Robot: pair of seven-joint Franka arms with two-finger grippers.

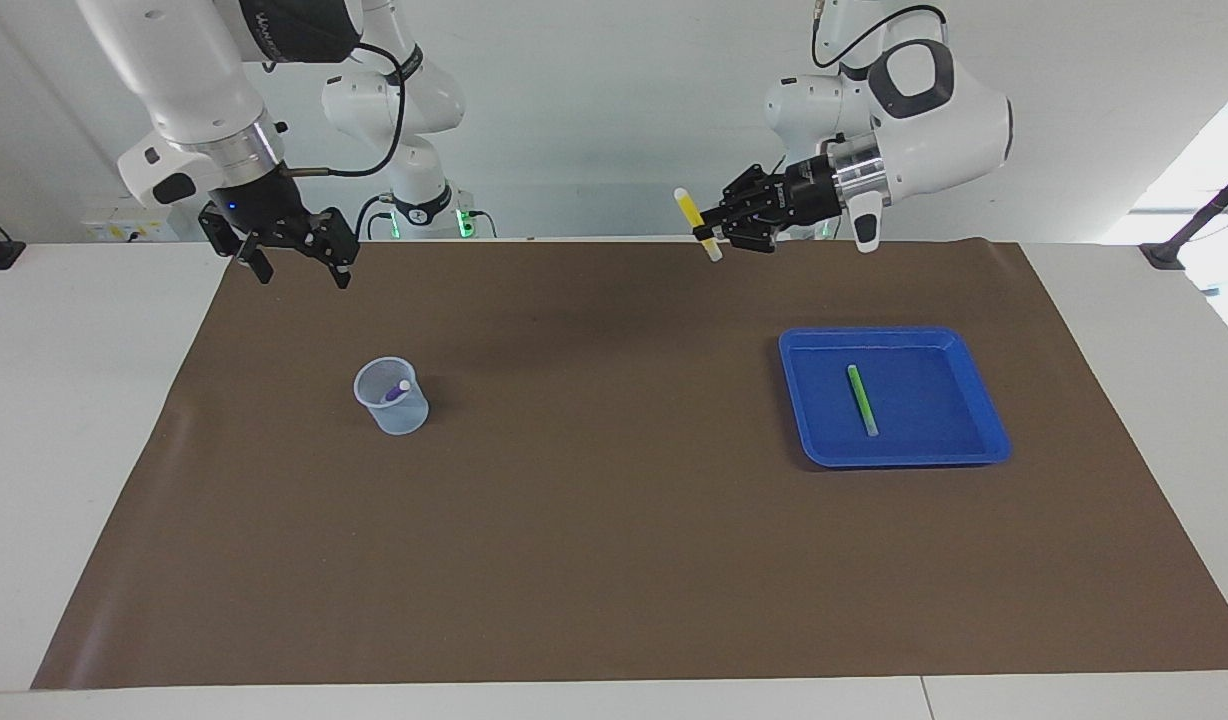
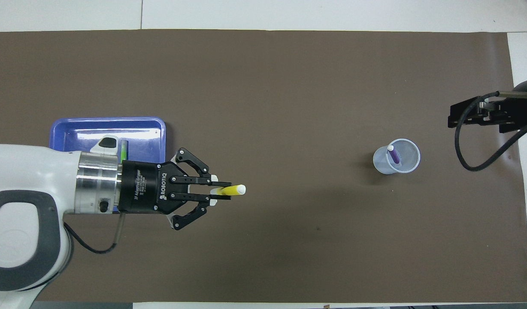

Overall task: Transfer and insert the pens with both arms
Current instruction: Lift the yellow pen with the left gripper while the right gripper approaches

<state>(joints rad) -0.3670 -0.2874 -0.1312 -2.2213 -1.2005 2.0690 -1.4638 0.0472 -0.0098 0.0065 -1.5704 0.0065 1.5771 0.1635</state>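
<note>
The left gripper (image 1: 712, 226) is pinching the yellow pen (image 1: 696, 222) up in the air over the brown mat (image 1: 614, 560). The green pen (image 1: 860, 399) is lying in the blue tray (image 1: 986, 420). The purple pen (image 1: 395, 391) is sitting in the cup (image 1: 392, 397). The right gripper (image 1: 296, 262) is waiting, spread wide.

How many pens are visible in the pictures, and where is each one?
3. The yellow pen is held by the left gripper above the mat. The green pen lies in the blue tray. The purple pen stands in the cup. None seems hidden.
</note>
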